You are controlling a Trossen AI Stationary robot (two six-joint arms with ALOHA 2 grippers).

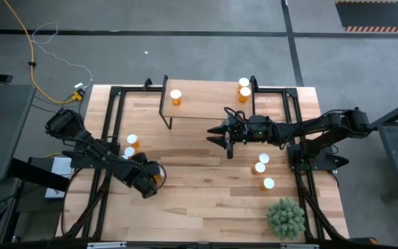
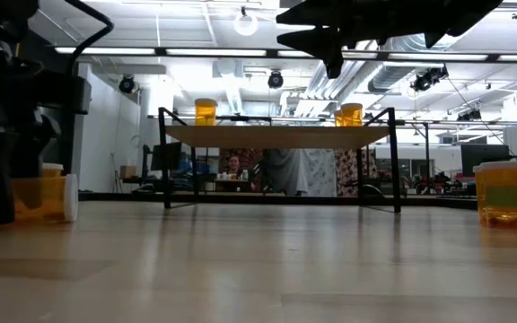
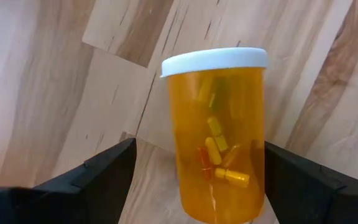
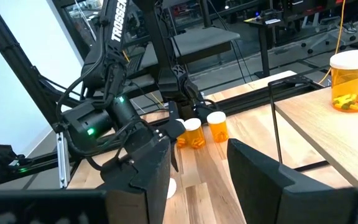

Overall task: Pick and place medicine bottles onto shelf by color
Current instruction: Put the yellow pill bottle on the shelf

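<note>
An orange medicine bottle with a white cap lies on its side on the table at the near left. My left gripper points down over it, open. One finger stands on each side of the bottle, and one of them is close to its wall. Three more bottles stand just beyond it. The shelf stands at the far middle and carries three bottles. My right gripper hovers open and empty in front of the shelf. Three more bottles stand at the near right.
A green spiky plant stands at the near right corner. Black frame rails run along the table's left and right sides. Bare tabletop lies between the two arms, in front of the shelf.
</note>
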